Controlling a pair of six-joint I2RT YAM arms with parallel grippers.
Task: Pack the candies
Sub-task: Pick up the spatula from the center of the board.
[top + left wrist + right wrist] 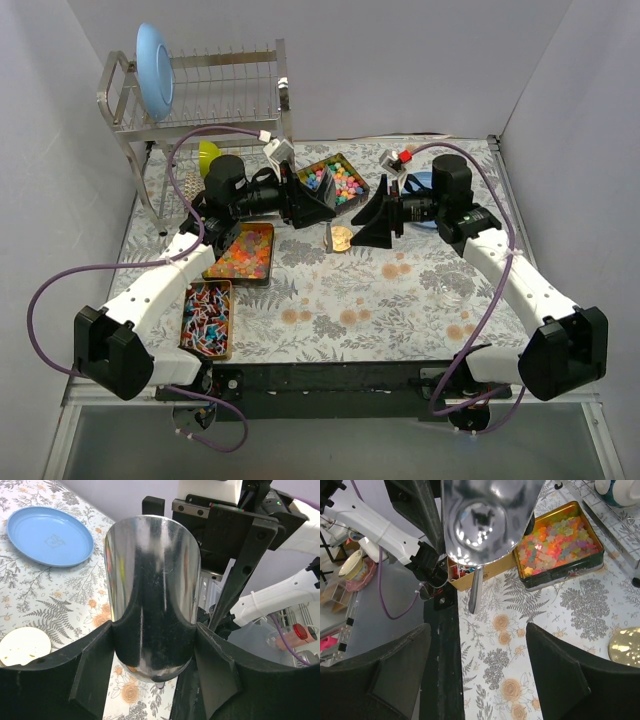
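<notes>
My left tool (322,212) pinches a metal scoop (152,580) by the sides of its bowl, above the floral table (400,300). My right tool (477,632) is spread wide beside it. The candies (340,183) fill an open tin (357,168) just beyond the left tool.
</notes>
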